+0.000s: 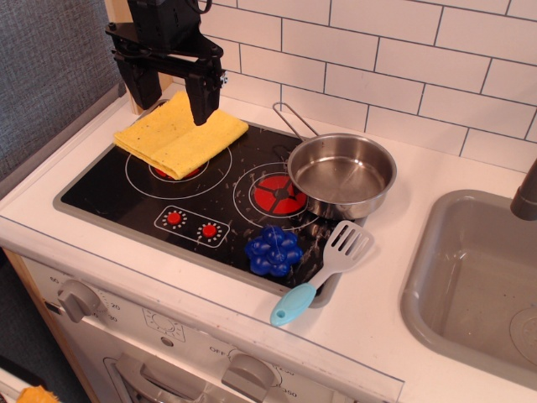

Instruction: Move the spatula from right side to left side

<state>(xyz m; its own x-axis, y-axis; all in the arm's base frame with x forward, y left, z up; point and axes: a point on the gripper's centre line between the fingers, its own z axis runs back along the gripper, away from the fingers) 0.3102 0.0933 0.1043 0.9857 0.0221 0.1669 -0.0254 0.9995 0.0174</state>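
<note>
The spatula (323, 271) lies at the front right corner of the black stovetop (126, 197), half on the white counter. Its grey slotted head points to the back right and its light-blue handle to the front left. My gripper (170, 94) hangs at the back left, above the yellow cloth (180, 133), far from the spatula. Its two black fingers (202, 99) stand apart, open and empty.
A steel pan (342, 175) with a wire handle sits over the stovetop's right edge, just behind the spatula. A blue bumpy round toy (273, 250) lies left of the spatula's neck. A grey sink (478, 285) is at the right. A white tiled wall runs behind.
</note>
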